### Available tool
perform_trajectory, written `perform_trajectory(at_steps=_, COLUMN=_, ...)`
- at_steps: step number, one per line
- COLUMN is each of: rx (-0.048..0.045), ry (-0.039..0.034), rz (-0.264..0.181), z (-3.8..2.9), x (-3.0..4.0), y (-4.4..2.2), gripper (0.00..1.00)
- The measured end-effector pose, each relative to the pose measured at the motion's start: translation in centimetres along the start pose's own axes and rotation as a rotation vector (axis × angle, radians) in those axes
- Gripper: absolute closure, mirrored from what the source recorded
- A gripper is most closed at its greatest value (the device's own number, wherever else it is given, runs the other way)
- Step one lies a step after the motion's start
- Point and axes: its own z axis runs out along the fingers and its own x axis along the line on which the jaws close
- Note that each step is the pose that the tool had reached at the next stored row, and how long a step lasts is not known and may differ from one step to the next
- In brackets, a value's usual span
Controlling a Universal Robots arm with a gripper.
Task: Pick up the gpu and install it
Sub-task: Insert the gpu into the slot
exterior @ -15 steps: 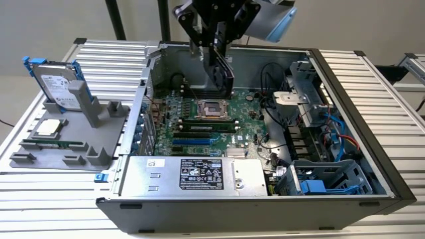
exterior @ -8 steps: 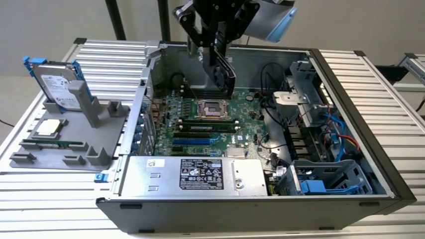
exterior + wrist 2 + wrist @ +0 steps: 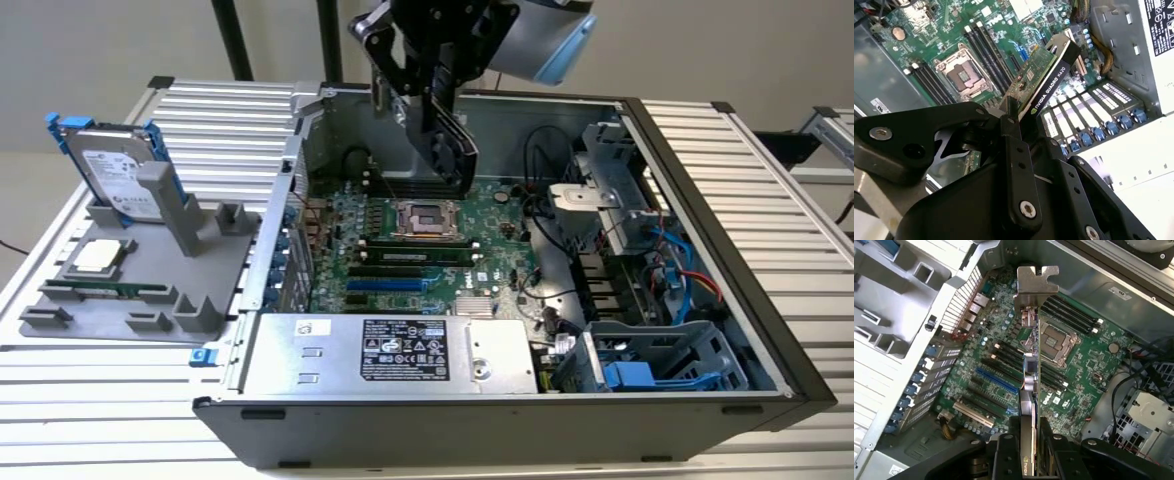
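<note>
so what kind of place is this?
Probably a robotics lab bench for PC assembly: an open black computer tower case lies on a slatted aluminium table, a grey fixture tray holds a silver hard drive, and the end effector grips the green gpu card.

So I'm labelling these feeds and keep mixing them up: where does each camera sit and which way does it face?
Exterior view: off the arm, high over the open computer case, looking down into it; the gripper holds the gpu above the motherboard.
First wrist view: on the arm behind the gripper, looking along the gpu's edge to its silver bracket.
Second wrist view: on the arm, beside the gripper, seeing the gpu's black face.
Shared: both wrist views show the gpu, the motherboard and its CPU socket.
</note>
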Motion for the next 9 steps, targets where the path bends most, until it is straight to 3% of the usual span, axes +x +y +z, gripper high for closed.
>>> perform_trajectory(at_steps=9, rx=-0.0015, ry=-0.0007, rz=-0.076, z=0.00, x=0.00, y=0.00, gripper=1.00)
